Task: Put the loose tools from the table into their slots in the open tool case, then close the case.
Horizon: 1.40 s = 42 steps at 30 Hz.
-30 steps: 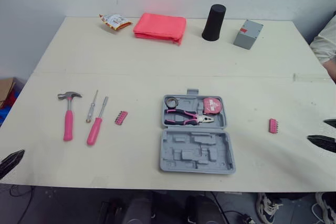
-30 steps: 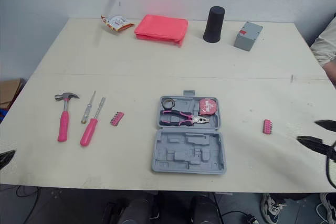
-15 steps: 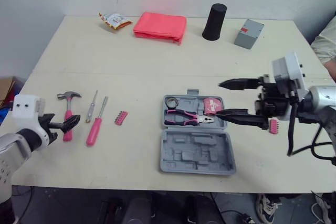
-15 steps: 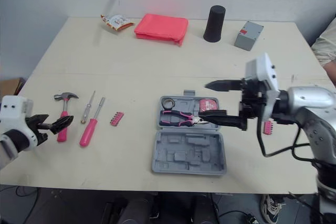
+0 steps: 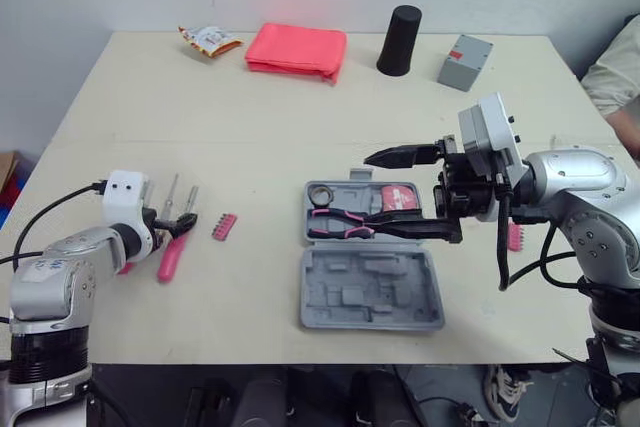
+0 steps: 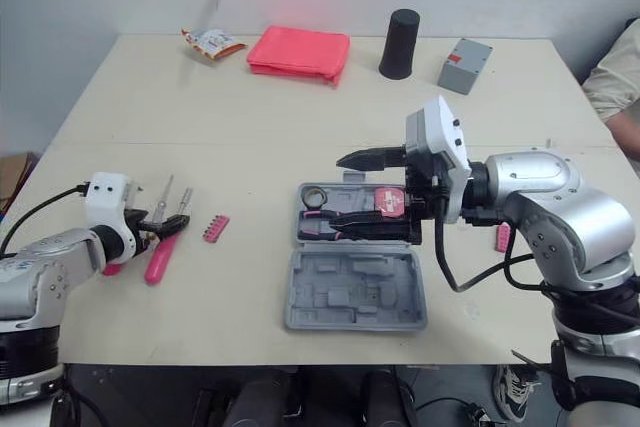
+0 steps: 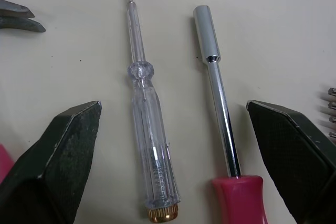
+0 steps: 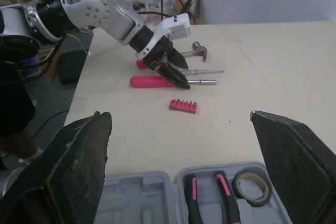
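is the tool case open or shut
Open: the tool case lies flat, both halves facing up, with the pliers visible inside.

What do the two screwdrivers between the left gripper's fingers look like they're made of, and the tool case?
Clear screwdriver: see-through plastic handle, apparently, a spring visible inside; brass-coloured end cap; thin metal blade. Pink-handled screwdriver: polished, mirror-bright metal shaft; glossy pink grip, probably plastic. Tool case: matte grey moulded plastic, judging by its formed recesses.
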### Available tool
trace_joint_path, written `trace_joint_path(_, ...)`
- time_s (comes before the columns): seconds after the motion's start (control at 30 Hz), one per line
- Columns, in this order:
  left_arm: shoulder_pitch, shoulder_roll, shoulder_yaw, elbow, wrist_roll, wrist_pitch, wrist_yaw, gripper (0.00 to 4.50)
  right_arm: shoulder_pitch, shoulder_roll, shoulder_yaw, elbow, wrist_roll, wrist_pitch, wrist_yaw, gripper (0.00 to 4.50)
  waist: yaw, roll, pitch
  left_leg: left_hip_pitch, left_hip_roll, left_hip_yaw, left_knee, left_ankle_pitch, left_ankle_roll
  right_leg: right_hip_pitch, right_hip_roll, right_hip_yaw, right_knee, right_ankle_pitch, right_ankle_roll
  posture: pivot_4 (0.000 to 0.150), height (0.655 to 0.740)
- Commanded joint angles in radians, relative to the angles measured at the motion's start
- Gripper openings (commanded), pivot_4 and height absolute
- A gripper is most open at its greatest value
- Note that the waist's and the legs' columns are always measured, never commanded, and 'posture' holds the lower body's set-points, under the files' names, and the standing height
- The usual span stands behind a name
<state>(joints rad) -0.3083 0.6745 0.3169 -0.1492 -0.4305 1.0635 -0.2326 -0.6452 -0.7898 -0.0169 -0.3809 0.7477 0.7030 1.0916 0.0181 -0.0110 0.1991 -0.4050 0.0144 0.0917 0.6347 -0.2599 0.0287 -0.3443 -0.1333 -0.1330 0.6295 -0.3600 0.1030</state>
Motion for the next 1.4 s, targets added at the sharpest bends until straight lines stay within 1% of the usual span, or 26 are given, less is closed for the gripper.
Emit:
trace_joint_path(0.03, -0.02, -0.014, 0.075, -0.006, -0.011, 0.021, 0.014, 4.5, 0.021, -0.035, -0.05, -0.013, 0.002, -0.008, 0.003, 4.42, 0.001, 0.0, 0.0, 0.0, 0.0, 0.0, 0.0, 0.0, 0.0, 0.0, 0.0, 0.0, 0.0, 0.0, 0.0, 0.15, 0.7355)
trace_joint_path(0.13, -0.025, -0.024, 0.125, -0.01, -0.032, 0.028, 0.001, 4.5, 0.033, -0.046, -0.057, -0.022, 0.009, -0.008, 0.0, 4.42, 0.0, 0.0, 0.0, 0.0, 0.0, 0.0, 0.0, 0.0, 0.0, 0.0, 0.0, 0.0, 0.0, 0.0, 0.0, 0.15, 0.7355)
trace_joint_path(0.27, -0.003, 0.012, 0.133, -0.009, -0.03, 0.04, -0.034, 4.5, 0.038, -0.037, -0.065, -0.035, 0.025, 0.006, -0.018, 4.42, 0.0, 0.0, 0.0, 0.0, 0.0, 0.0, 0.0, 0.0, 0.0, 0.0, -0.001, 0.0, 0.0, 0.0, 0.0, 0.15, 0.7355)
trace_joint_path(0.43, -0.003, 0.062, 0.045, 0.063, 0.04, -0.036, -0.062, 4.5, 0.059, -0.034, -0.06, -0.045, 0.019, -0.005, -0.032, 4.42, 0.003, 0.0, 0.0, 0.0, 0.0, 0.0, 0.0, 0.0, 0.0, 0.0, 0.0, 0.0, 0.0, 0.0, 0.0, 0.15, 0.7355)
trace_joint_path(0.6, -0.014, 0.053, -0.005, 0.121, 0.065, -0.082, -0.085, 4.5, 0.066, -0.04, -0.067, -0.054, 0.027, -0.002, -0.04, 4.42, 0.003, 0.0, 0.0, 0.0, 0.0, 0.001, 0.0, 0.0, 0.0, 0.0, -0.001, 0.001, 0.0, 0.0, 0.0, 0.15, 0.7355)
trace_joint_path(0.67, -0.013, 0.045, -0.028, 0.131, 0.071, -0.087, -0.094, 3.94, 0.066, -0.04, -0.067, -0.057, 0.029, -0.001, -0.042, 4.5, 0.003, 0.0, 0.0, 0.0, 0.0, 0.001, 0.0, 0.0, 0.0, 0.0, -0.001, 0.001, 0.0, 0.0, 0.0, 0.15, 0.7355)
trace_joint_path(0.73, -0.011, 0.044, -0.045, 0.134, 0.08, -0.084, -0.098, 3.23, 0.066, -0.04, -0.068, -0.061, 0.031, 0.0, -0.046, 4.5, 0.003, 0.0, 0.0, 0.0, 0.0, 0.001, 0.0, 0.0, 0.0, 0.0, -0.001, 0.001, 0.0, 0.0, 0.0, 0.15, 0.7355)
trace_joint_path(0.97, -0.013, 0.015, -0.054, 0.12, 0.087, -0.064, -0.095, 3.23, 0.07, -0.043, -0.075, -0.069, 0.039, 0.004, -0.06, 4.5, 0.007, 0.0, 0.0, 0.001, 0.0, 0.001, 0.0, -0.001, 0.0, 0.0, -0.001, 0.001, 0.0, 0.0, 0.0, 0.15, 0.7355)
trace_joint_path(1.07, -0.007, -0.004, -0.043, 0.107, 0.076, -0.041, -0.093, 2.41, 0.063, -0.048, -0.074, -0.064, 0.037, 0.001, -0.06, 4.5, 0.006, 0.0, 0.0, 0.001, 0.0, 0.001, 0.0, 0.0, 0.0, 0.0, -0.001, 0.001, 0.0, 0.0, 0.0, 0.15, 0.7355)
trace_joint_path(1.1, -0.004, -0.012, -0.033, 0.096, 0.07, -0.031, -0.092, 1.9, 0.059, -0.05, -0.074, -0.06, 0.035, -0.001, -0.058, 4.5, 0.007, 0.0, 0.0, 0.001, 0.0, 0.001, 0.001, -0.001, 0.0, 0.0, -0.001, 0.001, 0.0, 0.0, 0.0, 0.15, 0.7355)
trace_joint_path(1.13, -0.003, -0.024, -0.016, 0.08, 0.058, -0.015, -0.087, 1.55, 0.054, -0.051, -0.073, -0.056, 0.034, -0.001, -0.056, 4.5, 0.006, 0.0, 0.0, 0.001, 0.0, 0.001, 0.001, -0.001, 0.0, 0.0, -0.001, 0.001, 0.0, 0.0, 0.0, 0.15, 0.7355)
trace_joint_path(1.17, -0.002, -0.036, 0.003, 0.063, 0.05, 0.003, -0.079, 1.1, 0.051, -0.052, -0.074, -0.052, 0.033, -0.003, -0.054, 4.5, 0.006, 0.0, 0.0, 0.001, 0.0, 0.001, 0.001, -0.001, 0.0, 0.0, -0.001, 0.001, 0.0, 0.0, 0.0, 0.15, 0.7355)
trace_joint_path(1.23, 0.005, -0.05, 0.041, 0.03, 0.035, 0.038, -0.074, 0.12, 0.05, -0.056, -0.08, -0.038, 0.029, -0.007, -0.05, 4.5, 0.006, 0.0, 0.0, 0.001, 0.0, 0.001, 0.001, -0.001, 0.0, 0.0, -0.001, 0.001, 0.0, 0.0, 0.0, 0.15, 0.7355)
trace_joint_path(1.27, 0.011, -0.048, 0.057, 0.015, 0.035, 0.046, -0.073, 0.05, 0.053, -0.06, -0.086, -0.03, 0.026, -0.009, -0.05, 4.5, 0.006, 0.0, 0.0, 0.001, 0.0, 0.001, 0.001, -0.001, 0.0, 0.0, -0.002, 0.001, 0.0, 0.0, 0.0, 0.15, 0.7355)
trace_joint_path(1.33, 0.017, -0.034, 0.081, -0.003, 0.036, 0.054, -0.072, 0.05, 0.055, -0.065, -0.093, -0.021, 0.025, -0.012, -0.051, 4.5, 0.005, 0.0, 0.0, 0.001, 0.0, 0.001, 0.001, -0.001, 0.0, 0.0, -0.002, 0.001, 0.0, 0.0, 0.0, 0.15, 0.7355)
trace_joint_path(1.4, 0.011, 0.019, 0.101, -0.03, 0.037, 0.031, -0.097, 0.05, 0.062, -0.076, -0.103, -0.021, 0.03, -0.011, -0.044, 4.5, 0.005, -0.001, 0.0, 0.001, 0.0, 0.001, 0.001, -0.001, 0.0, 0.0, -0.001, 0.001, 0.0, 0.0, 0.0, 0.15, 0.7355)
